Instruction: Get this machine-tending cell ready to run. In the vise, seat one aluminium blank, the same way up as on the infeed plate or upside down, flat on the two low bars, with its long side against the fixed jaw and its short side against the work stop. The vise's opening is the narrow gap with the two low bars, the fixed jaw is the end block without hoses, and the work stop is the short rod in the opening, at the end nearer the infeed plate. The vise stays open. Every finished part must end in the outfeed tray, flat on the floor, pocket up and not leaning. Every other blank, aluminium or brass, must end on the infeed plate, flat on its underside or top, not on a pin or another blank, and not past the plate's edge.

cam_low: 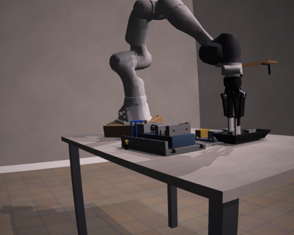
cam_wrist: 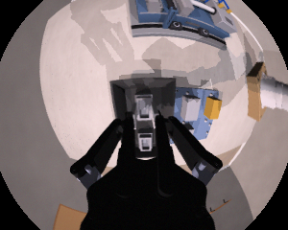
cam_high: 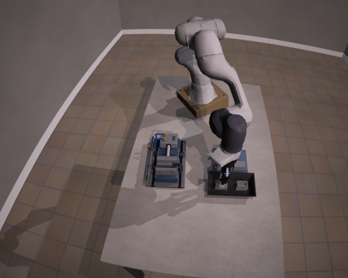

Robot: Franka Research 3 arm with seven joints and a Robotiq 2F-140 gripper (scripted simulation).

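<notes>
Gripper pinching a finished part over the outfeed tray.

From the top, the gripper point(cam_high: 225, 176) stands above the left half of the black outfeed tray point(cam_high: 252, 185); a second finished part point(cam_high: 241, 185) lies at the right. In the exterior view, the vise point(cam_low: 167, 137) sits left on the tabletop point(cam_low: 243, 167). The wrist view shows the held finished part point(cam_wrist: 144, 129) between the fingers.
</notes>
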